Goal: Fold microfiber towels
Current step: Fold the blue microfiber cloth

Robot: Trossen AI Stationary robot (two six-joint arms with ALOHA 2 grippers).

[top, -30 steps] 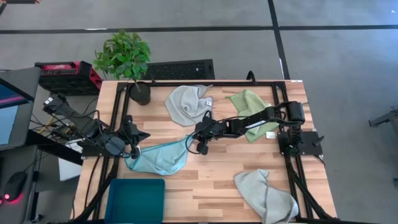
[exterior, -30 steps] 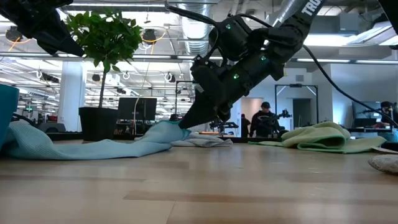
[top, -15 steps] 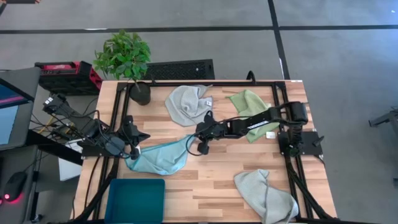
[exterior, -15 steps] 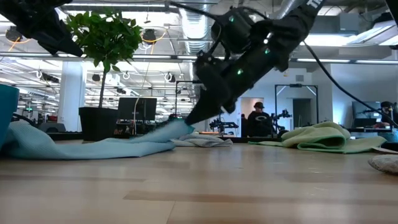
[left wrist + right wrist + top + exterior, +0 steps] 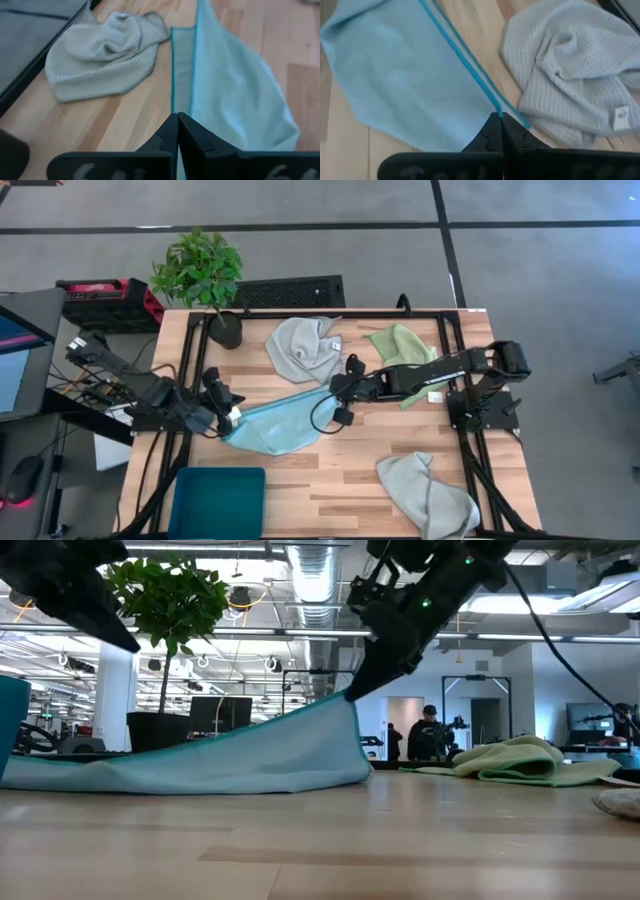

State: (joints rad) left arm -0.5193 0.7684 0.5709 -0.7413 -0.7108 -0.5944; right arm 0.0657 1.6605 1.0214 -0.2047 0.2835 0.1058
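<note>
The light blue towel (image 5: 280, 425) hangs from my right gripper at the table's middle. My left gripper (image 5: 229, 420) is shut and empty above its left end and my right gripper (image 5: 335, 394) is shut on its raised right end (image 5: 350, 705). A pale grey towel with a white tag (image 5: 303, 346) lies crumpled at the far middle. The light green towel (image 5: 399, 346) lies far right, partly under my right arm. Another pale grey towel (image 5: 426, 490) lies bunched near the front right. My left gripper is above the blue towel with its two fingers shut on nothing, slanting down from the table's left. The towel's left end stays low near the table. My right gripper pinches the towel's hemmed edge at a corner (image 5: 493, 106), slanting down from the table's right. This corner is lifted; the hem runs taut toward my left gripper, and the towel's lower part (image 5: 200, 780) lies on the table.
A teal bin (image 5: 217, 500) stands at the front left corner. A potted plant (image 5: 205, 280) stands at the far left. Bare wood (image 5: 330, 470) lies between the blue towel and the front edge.
My right gripper has risen and gone toward the table's right edge with the blue towel's corner. The towel, bunched and low before, is now drawn out into a taut slanted sheet; its left end has stayed low, below my left gripper.
</note>
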